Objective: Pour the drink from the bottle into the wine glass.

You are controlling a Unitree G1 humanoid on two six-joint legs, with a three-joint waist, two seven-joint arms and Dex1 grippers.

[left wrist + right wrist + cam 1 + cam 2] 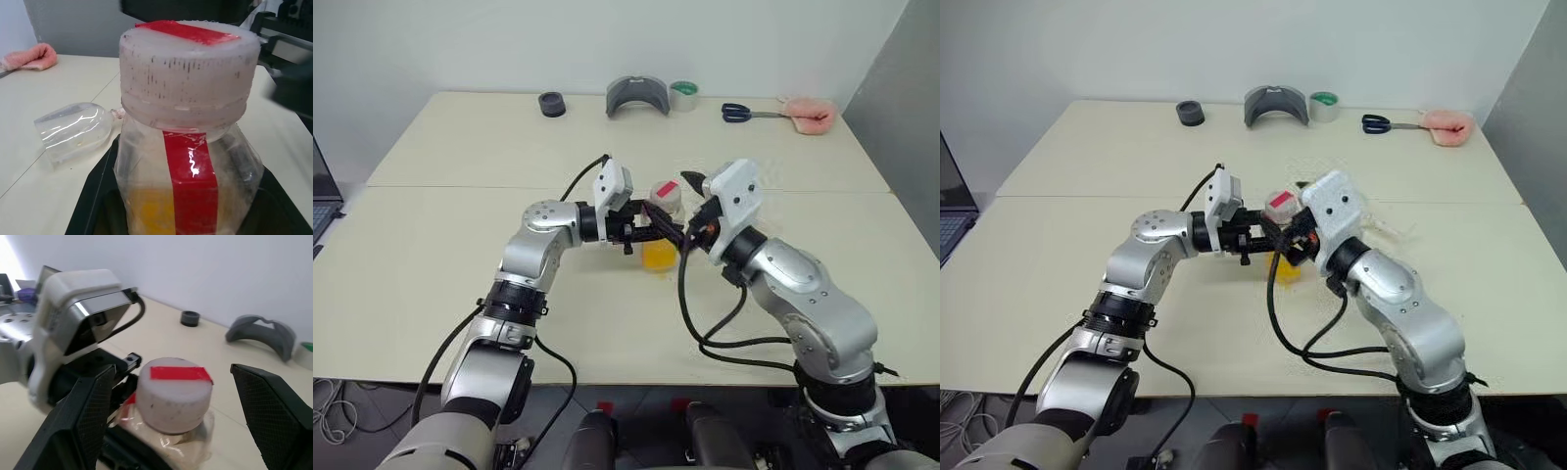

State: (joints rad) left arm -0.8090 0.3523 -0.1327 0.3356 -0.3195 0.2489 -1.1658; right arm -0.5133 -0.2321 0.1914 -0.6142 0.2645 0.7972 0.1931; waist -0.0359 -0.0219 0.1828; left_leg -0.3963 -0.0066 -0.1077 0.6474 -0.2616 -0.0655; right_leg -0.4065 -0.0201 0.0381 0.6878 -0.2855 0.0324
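The left claw is clamped on the small clear plastic bottle with red strip; the right claw, fingers apart, straddles its white cap. The clear wine glass lies on the tabletop.

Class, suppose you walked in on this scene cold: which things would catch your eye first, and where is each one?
First, the bottle held up over the middle of the table, the left gripper shut on its body, orange drink low inside, its cap on. The right gripper is open, one finger either side of that cap. Then the wine glass, lying on its side on the table beyond the bottle.
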